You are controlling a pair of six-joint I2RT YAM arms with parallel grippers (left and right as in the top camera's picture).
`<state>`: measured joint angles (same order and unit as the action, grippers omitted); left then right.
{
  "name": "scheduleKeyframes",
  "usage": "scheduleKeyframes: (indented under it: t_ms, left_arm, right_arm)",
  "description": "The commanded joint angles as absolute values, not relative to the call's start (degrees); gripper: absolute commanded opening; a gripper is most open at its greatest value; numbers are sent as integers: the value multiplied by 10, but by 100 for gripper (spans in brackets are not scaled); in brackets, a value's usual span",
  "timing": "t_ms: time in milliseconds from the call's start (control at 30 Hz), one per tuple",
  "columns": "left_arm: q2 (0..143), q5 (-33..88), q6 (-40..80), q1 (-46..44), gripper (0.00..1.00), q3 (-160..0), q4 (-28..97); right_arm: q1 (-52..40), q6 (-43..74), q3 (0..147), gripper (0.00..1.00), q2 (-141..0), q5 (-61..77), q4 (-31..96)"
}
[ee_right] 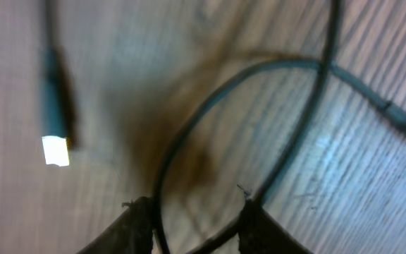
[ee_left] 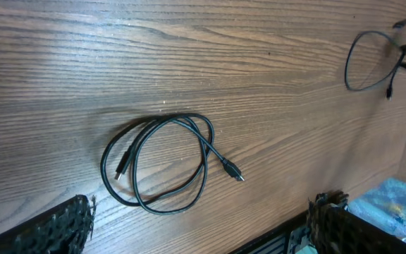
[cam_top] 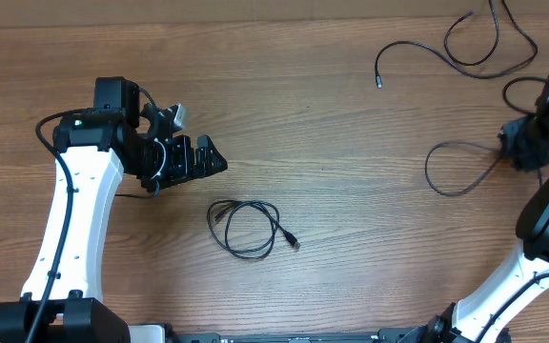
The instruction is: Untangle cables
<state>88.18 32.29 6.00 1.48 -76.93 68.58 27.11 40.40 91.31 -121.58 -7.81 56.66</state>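
Okay, three thin black rubbery cables on the wood-grain table (cam_top: 332, 114): a coiled cable (ee_left: 205, 166) in loose rings mid-table, a curvy cable (cam_top: 410, 43) at the far right corner running off the top edge, and a loop cable (cam_top: 427, 170) by my right gripper (ee_right: 194, 212). My left gripper (cam_top: 203, 157) hovers spread wide and empty just up-left of the coiled cable; my right fingers stand narrowly apart with a blurred strand running between them, not pinched. Bare wood separates the coiled cable from the other two.
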Motion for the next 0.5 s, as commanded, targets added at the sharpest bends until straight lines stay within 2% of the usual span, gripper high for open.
scheduleKeyframes:
  t_ms: [0, 67, 133, 367, 467]
  left_arm:
    - [882, 324, 64, 15, 100, -770, 685]
    - [882, 324, 64, 15, 99, -770, 685]
    - [882, 324, 64, 15, 100, -770, 685]
    - [882, 324, 64, 15, 100, -770, 685]
    - [882, 324, 64, 15, 100, -770, 685]
  right_arm:
    - [270, 404, 893, 45, -1210, -98, 563]
    - [270, 396, 893, 47, -1210, -94, 563]
    - [270, 376, 893, 53, -1210, -76, 561]
    - [268, 371, 893, 54, -1210, 23, 568]
    - [257, 371, 886, 55, -1210, 18, 571]
